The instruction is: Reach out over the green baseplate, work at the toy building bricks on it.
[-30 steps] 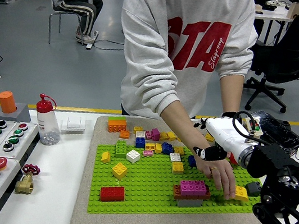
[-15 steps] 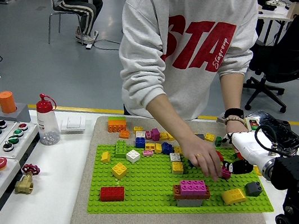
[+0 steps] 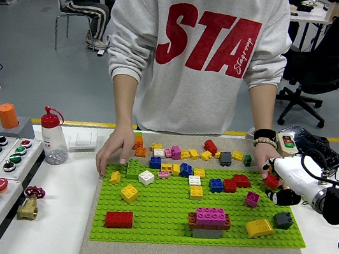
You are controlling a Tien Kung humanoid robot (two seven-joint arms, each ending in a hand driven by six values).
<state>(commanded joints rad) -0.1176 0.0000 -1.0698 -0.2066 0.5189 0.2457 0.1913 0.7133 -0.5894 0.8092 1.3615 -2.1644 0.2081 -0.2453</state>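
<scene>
From my remote seat I take the green baseplate [image 3: 161, 222] as my landmark; it lies flat on the grey pad, with loose toy building bricks [image 3: 182, 168] mostly along its far edge. My right hand [image 3: 282, 183] sits at the baseplate's far right corner, wrist cover white, dark fingers curled low beside a red brick [image 3: 271, 180]; whether they actually grip it I cannot tell. The left arm is out of view. Close to my hand lie the pink brick, toward the baseplate's middle, and the dark grey brick, nearer me. A person's hand [image 3: 113, 150] presses the baseplate's far left corner, another rests by my wrist.
</scene>
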